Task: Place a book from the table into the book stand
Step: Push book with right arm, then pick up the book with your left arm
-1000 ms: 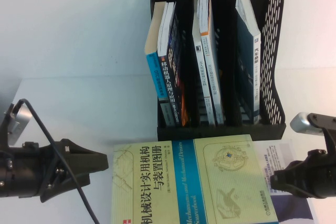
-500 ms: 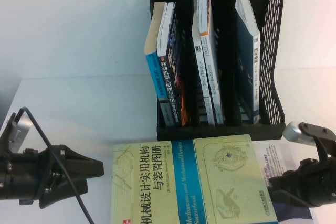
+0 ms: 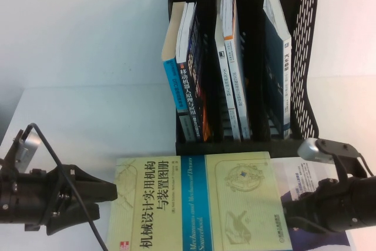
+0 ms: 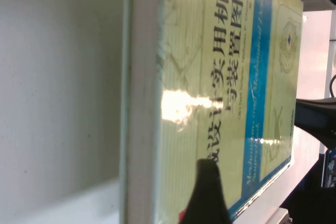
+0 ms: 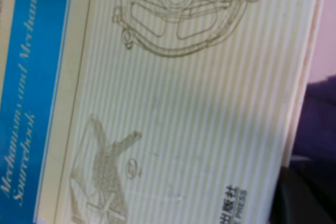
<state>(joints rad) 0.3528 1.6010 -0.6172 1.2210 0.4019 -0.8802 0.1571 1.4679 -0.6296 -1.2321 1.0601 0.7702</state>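
The thick pale yellow-green book (image 3: 200,204) with a blue band lies flat on the white table (image 3: 88,57), just in front of the black book stand (image 3: 305,39). My left gripper (image 3: 107,201) is open at the book's left edge, upper fingertip above it. In the left wrist view one dark finger (image 4: 207,198) overlaps the cover of the book (image 4: 220,77). My right gripper (image 3: 288,211) is closed against the book's right edge. The right wrist view is filled by the book's cover (image 5: 173,103), with a dark finger (image 5: 304,198) beside its edge.
Every slot of the stand holds upright books: a leaning pair on the left (image 3: 188,74), thin ones in the middle (image 3: 229,57), a dark-blue one on the right (image 3: 276,57). A white and purple book (image 3: 305,171) lies partly under the yellow-green one.
The right arm has moved left, and the book has slid left with it until its left edge is below the left gripper's fingertip. The left arm shifted slightly back and down.
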